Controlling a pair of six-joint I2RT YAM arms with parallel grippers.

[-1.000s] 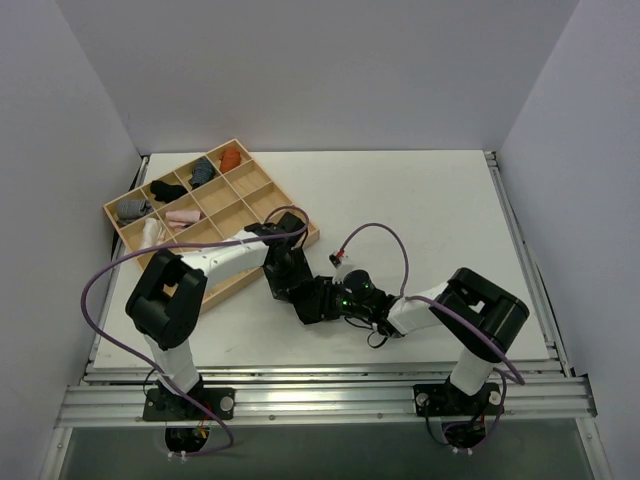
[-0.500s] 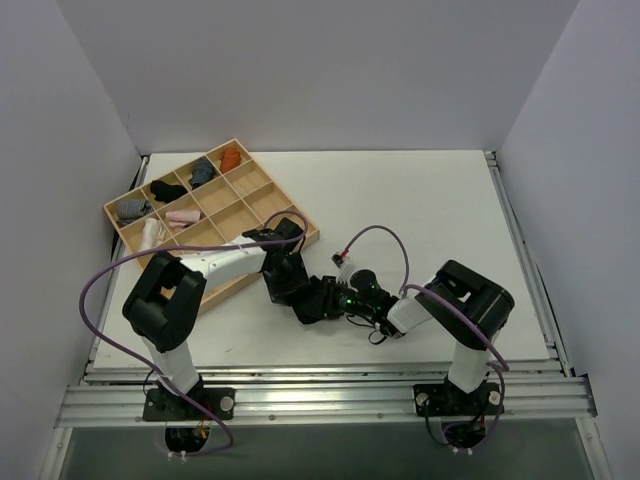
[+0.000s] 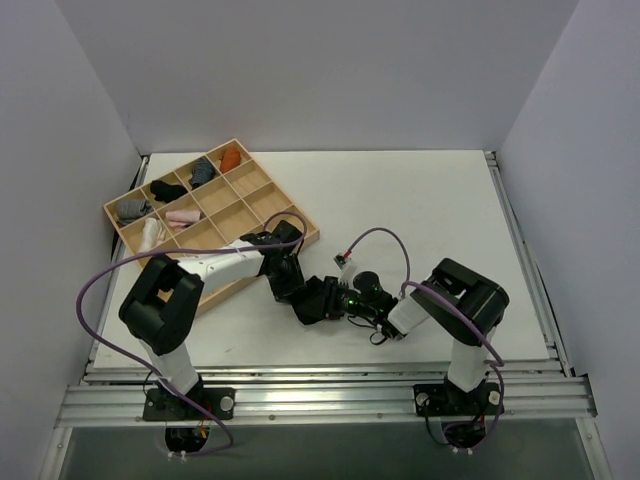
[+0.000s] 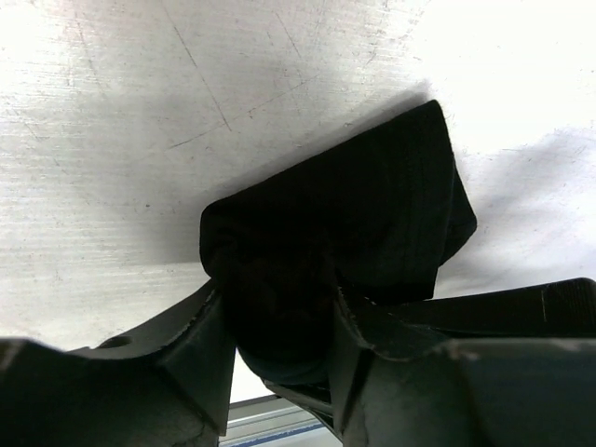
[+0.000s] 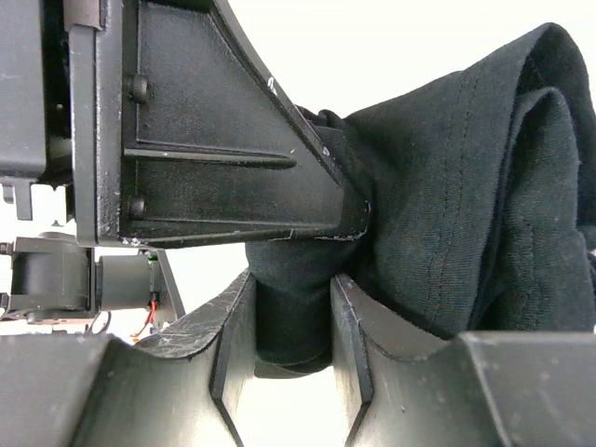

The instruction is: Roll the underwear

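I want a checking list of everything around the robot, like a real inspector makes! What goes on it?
Surface: white table, finely scratched.
Job's things: black underwear, bunched between the arms, not yet a tidy roll.
Clutter: wooden tray at the back left, holding small rolled bundles in grey, black, pink and orange.
Claws: left claw and right claw each pinch the underwear.
Cables: a purple cable loops above each arm.
Surroundings: plain white walls, metal rail at the near edge.

Left arm point(image 3: 225, 264) and right arm point(image 3: 412, 312) are white tubes with chunky black joints, a purple cable point(image 3: 82, 300) behind each pincer. I see a green light point(image 3: 347, 296) just behind the right pincer point(image 5: 289, 317), scuffed black fingers point(image 5: 231, 349), and two screws point(image 5: 138, 88) beside the left pincer point(image 4: 279, 312).
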